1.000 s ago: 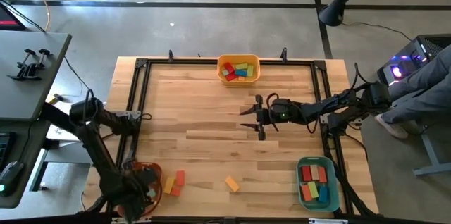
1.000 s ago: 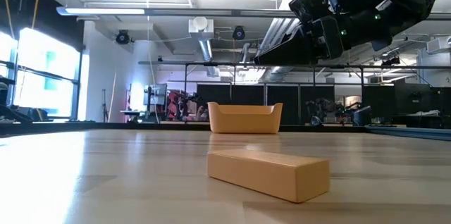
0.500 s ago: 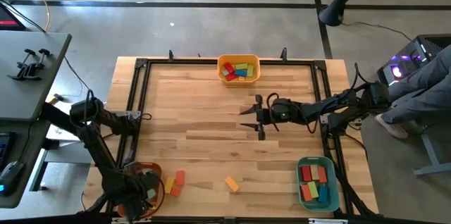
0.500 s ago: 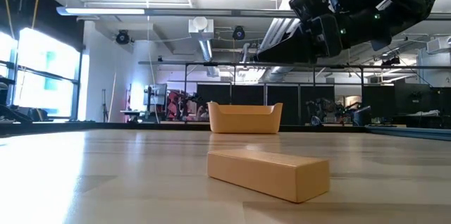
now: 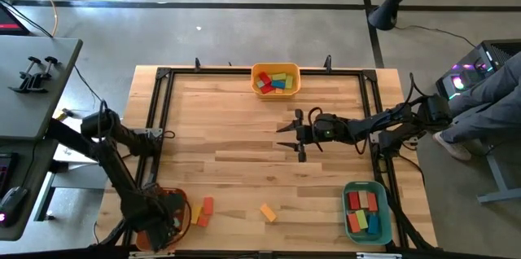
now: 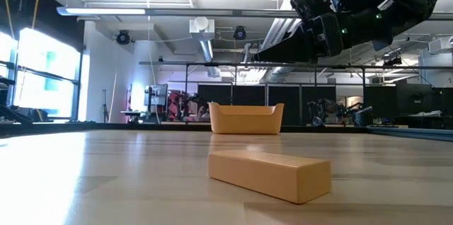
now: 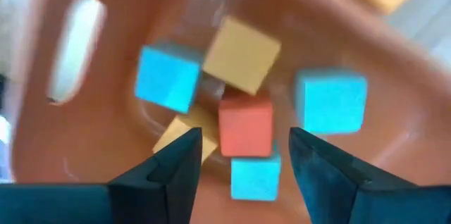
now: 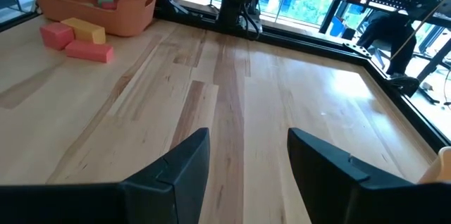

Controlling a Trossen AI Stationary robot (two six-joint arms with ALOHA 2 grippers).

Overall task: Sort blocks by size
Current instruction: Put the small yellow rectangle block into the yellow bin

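My left gripper (image 5: 156, 225) hangs open over the orange bin (image 5: 176, 207) at the near left corner. Its wrist view shows small cubes lying on the bin's floor: a red one (image 7: 245, 125), yellow ones (image 7: 242, 53) and blue ones (image 7: 166, 77). The fingers stand either side of the red cube, above it. My right gripper (image 5: 291, 138) is open and empty above the middle of the table. A yellow block (image 5: 194, 214), two red-orange blocks (image 5: 207, 206) and an orange bar (image 5: 268, 212) lie flat on the table near its near edge.
A yellow bin (image 5: 275, 69) with several blocks stands at the far edge, in the middle. A teal bin (image 5: 364, 187) with several longer blocks stands at the near right. A black frame (image 5: 159, 112) runs around the tabletop. A seated person's leg (image 5: 488, 104) shows beyond the right edge.
My left arm has shifted a little over the orange bin. My right gripper has stayed where it was.
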